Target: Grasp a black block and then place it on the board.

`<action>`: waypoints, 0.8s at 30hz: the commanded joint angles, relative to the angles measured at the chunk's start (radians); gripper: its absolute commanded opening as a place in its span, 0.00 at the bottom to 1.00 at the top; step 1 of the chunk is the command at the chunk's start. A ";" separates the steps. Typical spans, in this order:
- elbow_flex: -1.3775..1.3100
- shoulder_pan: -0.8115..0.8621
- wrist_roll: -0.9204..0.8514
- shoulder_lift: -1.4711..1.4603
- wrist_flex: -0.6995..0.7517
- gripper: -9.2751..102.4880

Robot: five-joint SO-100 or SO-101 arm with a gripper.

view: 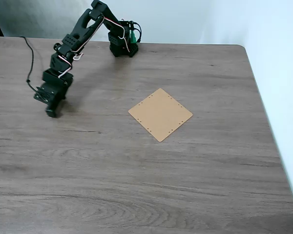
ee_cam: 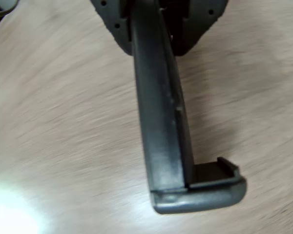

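In the wrist view my gripper (ee_cam: 178, 187) is shut on the black block (ee_cam: 217, 192). The block is a long bar that runs down the view from the fingertips, with a raised end pointing up. In the fixed view the gripper (view: 51, 112) points down at the table on the left, and its dark fingers hide the block. The board (view: 160, 114), a thin tan square with small holes along its edges, lies flat near the table's middle. It is turned like a diamond, well to the right of the gripper.
The arm's base (view: 121, 46) stands at the back of the wooden table (view: 151, 185). A black cable (view: 30, 58) runs along the left side by the arm. The table's right edge (view: 268, 122) meets a white wall.
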 commanded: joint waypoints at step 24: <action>0.328 -0.752 1.083 0.729 0.144 0.09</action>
